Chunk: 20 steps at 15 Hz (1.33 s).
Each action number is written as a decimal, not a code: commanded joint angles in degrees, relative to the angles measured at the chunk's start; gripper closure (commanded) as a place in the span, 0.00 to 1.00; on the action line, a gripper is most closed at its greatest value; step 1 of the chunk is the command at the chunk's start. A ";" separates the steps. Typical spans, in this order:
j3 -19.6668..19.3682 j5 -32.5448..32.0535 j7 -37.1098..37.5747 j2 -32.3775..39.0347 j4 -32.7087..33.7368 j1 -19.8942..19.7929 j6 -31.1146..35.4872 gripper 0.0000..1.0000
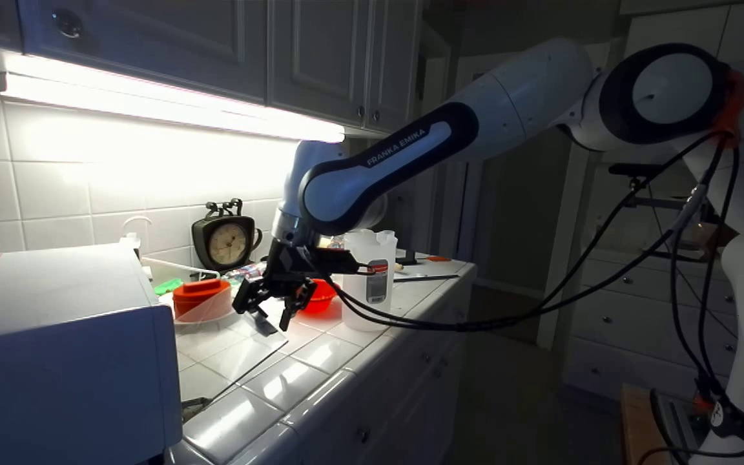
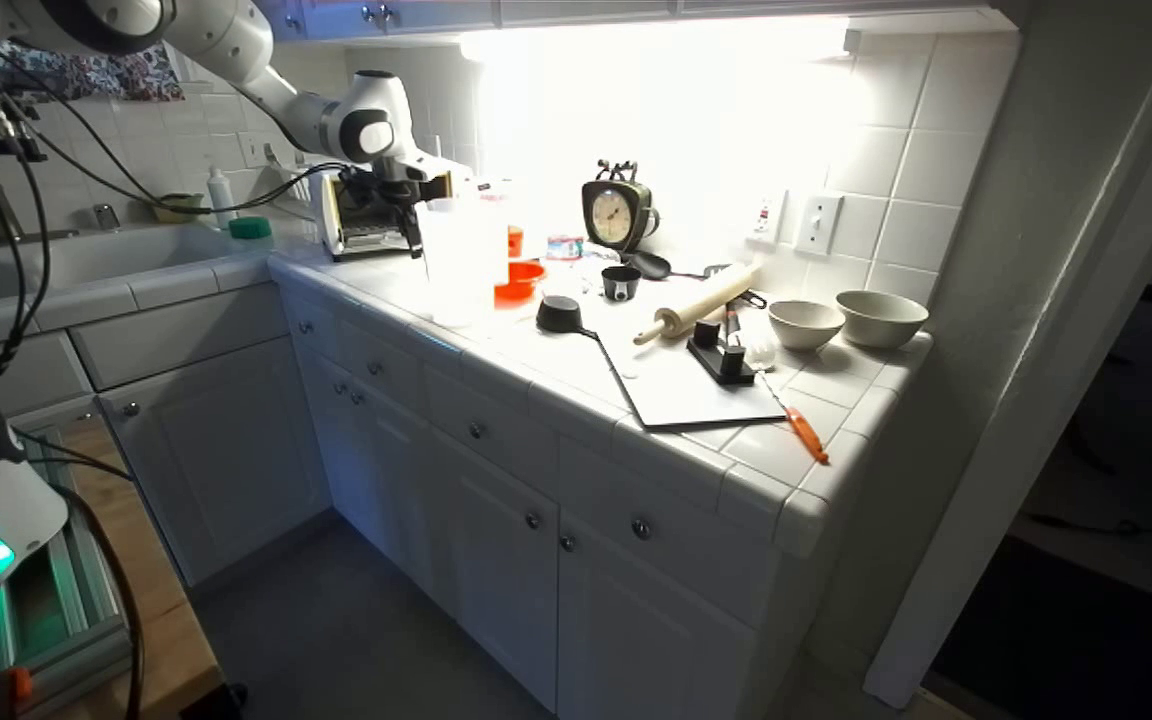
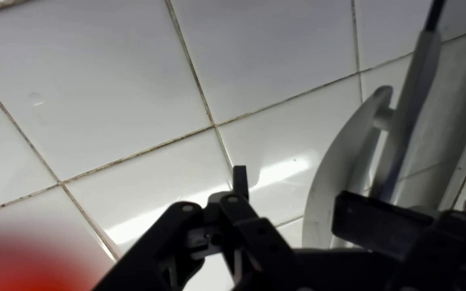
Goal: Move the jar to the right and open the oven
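Hanging over the white-tiled counter (image 1: 330,352), the black two-fingered gripper (image 1: 263,315) has its fingers (image 3: 374,224) parted beside the pale curved handle (image 3: 336,178) of the large white boxy oven (image 1: 65,361); a tall translucent whitish plastic jar (image 1: 360,289) stands upright near the counter's front edge.

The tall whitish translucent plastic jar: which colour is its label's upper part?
Red; the label shows best in an exterior view.

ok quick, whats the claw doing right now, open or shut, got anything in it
Claw: open, jaws apart near the oven, holding nothing.
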 commanded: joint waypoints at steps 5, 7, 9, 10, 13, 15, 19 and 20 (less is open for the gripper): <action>-0.08 -0.33 1.19 0.49 -0.82 0.33 1.49 0.46; -0.15 -0.35 1.20 0.60 -0.88 0.33 1.48 0.45; -0.20 -0.36 1.19 0.68 -0.94 0.35 1.43 0.46; -0.23 -0.41 1.15 0.72 -1.00 0.37 1.40 0.45; -0.31 -0.48 1.15 0.87 -1.01 0.41 1.28 0.45; -0.37 -0.52 1.15 0.89 -1.05 0.41 1.22 0.45; -0.52 -0.65 1.18 0.95 -1.31 0.49 1.17 0.45; -0.58 -0.68 1.19 0.93 -1.44 0.49 1.17 0.45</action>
